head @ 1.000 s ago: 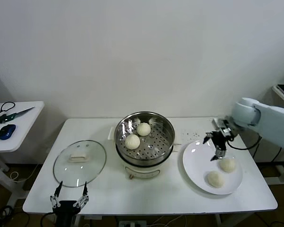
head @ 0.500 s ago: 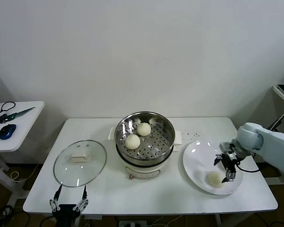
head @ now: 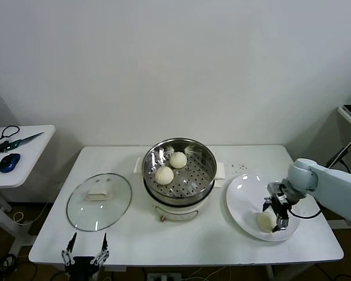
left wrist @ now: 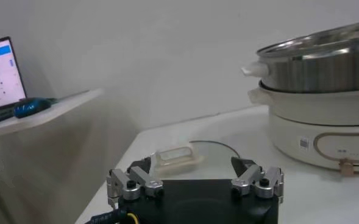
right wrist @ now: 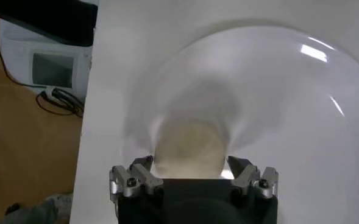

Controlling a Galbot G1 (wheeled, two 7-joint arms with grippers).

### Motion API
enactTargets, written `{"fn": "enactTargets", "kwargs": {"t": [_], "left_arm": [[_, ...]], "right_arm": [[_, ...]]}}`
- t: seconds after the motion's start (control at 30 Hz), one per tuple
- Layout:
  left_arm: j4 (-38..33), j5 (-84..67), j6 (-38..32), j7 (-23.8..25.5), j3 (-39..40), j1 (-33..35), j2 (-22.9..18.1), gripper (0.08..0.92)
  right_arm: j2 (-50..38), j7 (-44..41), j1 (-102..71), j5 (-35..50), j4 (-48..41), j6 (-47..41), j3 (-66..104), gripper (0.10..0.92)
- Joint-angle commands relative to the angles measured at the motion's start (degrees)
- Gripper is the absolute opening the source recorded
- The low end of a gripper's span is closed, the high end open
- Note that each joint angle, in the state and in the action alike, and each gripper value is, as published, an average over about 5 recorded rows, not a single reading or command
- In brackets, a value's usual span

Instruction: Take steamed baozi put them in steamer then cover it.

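Right pincer (head: 279, 214) over plated baozi (head: 265, 220); two in steamer (head: 179, 171)

**Two buns in, lid off**

The steel steamer (head: 179, 172) stands mid-table, open, two cream buns (head: 177, 159) (head: 164, 174) on its perforated tray. At its nine o'clock the glass cover (head: 99, 201) lies flat, handle up. At its three o'clock, one bun (head: 265, 220) shows on the white plate (head: 243, 199).

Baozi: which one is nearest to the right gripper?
The baozi on the white plate, directly at the right gripper. The other two visible baozi lie in the steamer.
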Motion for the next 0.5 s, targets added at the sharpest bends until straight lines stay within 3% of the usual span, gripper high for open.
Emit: {"fn": "enactTargets", "kwargs": {"t": [0.03, 0.5], "left_arm": [[0.25, 0.09, -0.09, -0.07, 0.12, 0.17, -0.06, 0.823], [0.17, -0.1, -0.01, -0.41, 0.29, 0.46, -0.14, 0.823]], "right_arm": [[0.65, -0.05, -1.14, -0.47, -0.74, 0.13, 0.39, 0.757], [1.34, -0.79, 7.38, 0.1, -0.89, 5.28, -3.91, 0.704]]}}
